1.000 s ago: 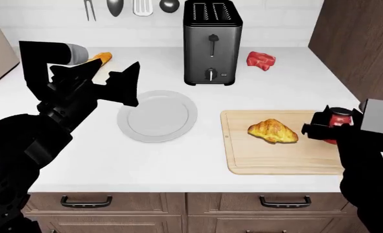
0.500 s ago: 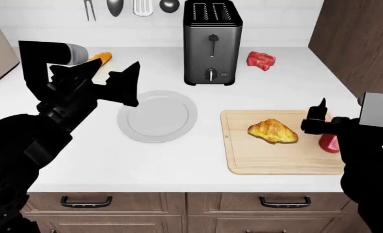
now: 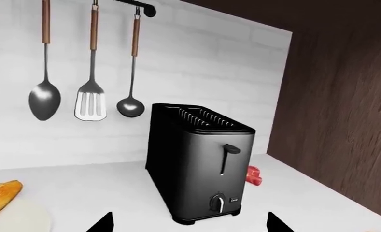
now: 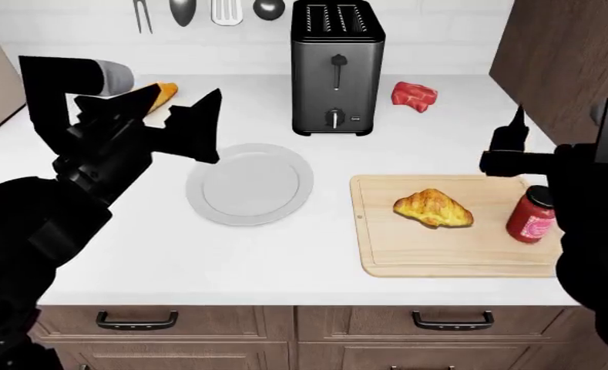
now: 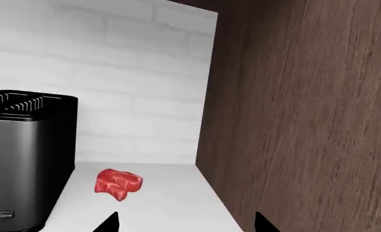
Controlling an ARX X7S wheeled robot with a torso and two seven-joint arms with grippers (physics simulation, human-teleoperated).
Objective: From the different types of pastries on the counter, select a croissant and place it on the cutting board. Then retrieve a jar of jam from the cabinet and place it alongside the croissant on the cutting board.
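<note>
The croissant (image 4: 433, 207) lies on the pale wood cutting board (image 4: 407, 254) at the right of the white counter (image 4: 283, 254). A red jam jar (image 4: 531, 214) stands upright on the board just right of the croissant. My right gripper (image 4: 501, 142) is open and empty, above and behind the jar, apart from it; in the right wrist view the gripper (image 5: 185, 224) shows only two spread fingertips. My left gripper (image 4: 189, 100) is open and empty above the counter left of the plate; it also shows in the left wrist view (image 3: 188, 224). The baguette-like loaf (image 4: 161, 95) lies behind it.
A round grey plate (image 4: 250, 183) sits mid-counter. A black toaster (image 4: 337, 65) stands at the back, with a red chunk of meat (image 4: 414, 95) to its right. A brown cabinet side panel (image 4: 571, 69) rises at the right. Utensils (image 3: 90, 99) hang on the wall.
My right gripper let go of the jam jar and rose up and back from it. The jar now stands alone on the board. The left arm shifted slightly.
</note>
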